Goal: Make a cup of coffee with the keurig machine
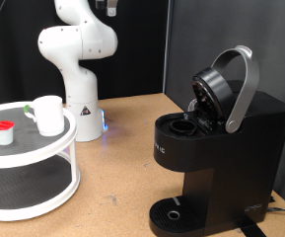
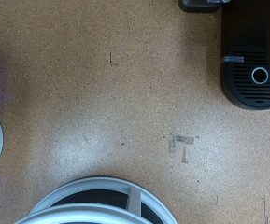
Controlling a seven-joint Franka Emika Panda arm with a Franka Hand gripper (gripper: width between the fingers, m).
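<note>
The black coffee maker [image 1: 213, 148] sits with its lid flipped up. The plain white cup [image 1: 48, 115] is on the round stand [image 1: 34, 188]. The gripper isn't in view, so can't tell its state.

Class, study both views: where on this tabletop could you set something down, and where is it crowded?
Bare wood lies between the white two-tier stand and the keurig machine, shown unoccupied in the wrist view. The stand's top tier is crowded: the cup and a red-topped pod. The gripper is out of view.

hand out of frame (arm cropped)
</note>
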